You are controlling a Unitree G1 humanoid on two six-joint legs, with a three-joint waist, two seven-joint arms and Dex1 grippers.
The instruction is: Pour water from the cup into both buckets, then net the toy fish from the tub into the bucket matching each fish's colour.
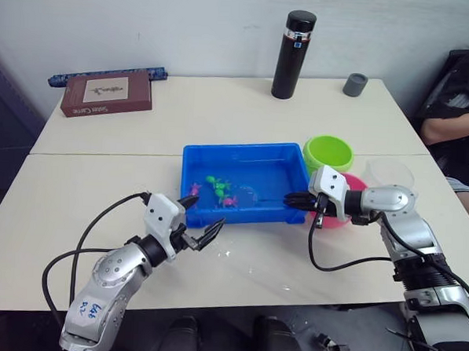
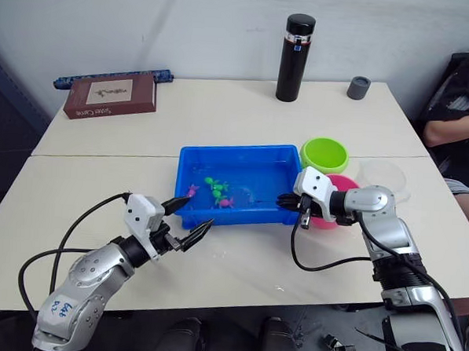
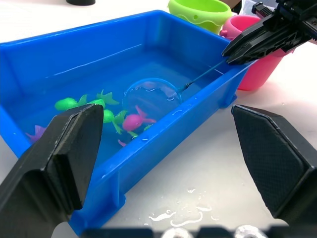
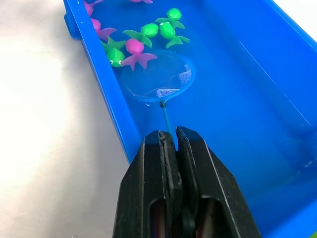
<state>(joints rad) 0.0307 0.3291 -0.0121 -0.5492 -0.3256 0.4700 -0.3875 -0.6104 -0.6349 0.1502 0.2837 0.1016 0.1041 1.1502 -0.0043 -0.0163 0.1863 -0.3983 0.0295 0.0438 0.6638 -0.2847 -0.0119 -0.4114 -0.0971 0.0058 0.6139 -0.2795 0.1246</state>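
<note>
The right claw [image 4: 168, 141] is clamped on the thin handle of a small round net [image 4: 159, 74], whose hoop lies in the water of the blue tub [image 1: 200, 154] in the middle of the worktop [image 1: 222, 104]. A pink fish [image 4: 134, 52] sits just at the hoop's rim, with green fish [image 4: 168, 27] and more pink ones clustered nearby, all in the tub. The left claw [image 1: 201, 221] hangs wide and empty just beside the tub's near wall. The green bucket [image 1: 328, 153] and pink bucket [image 1: 352, 185] stand touching at the tub's right end, the clear cup [image 1: 392, 172] just beyond them. Pouring looks finished, though I cannot see water in the buckets; netting seems barely begun, with no fish visibly sorted.
</note>
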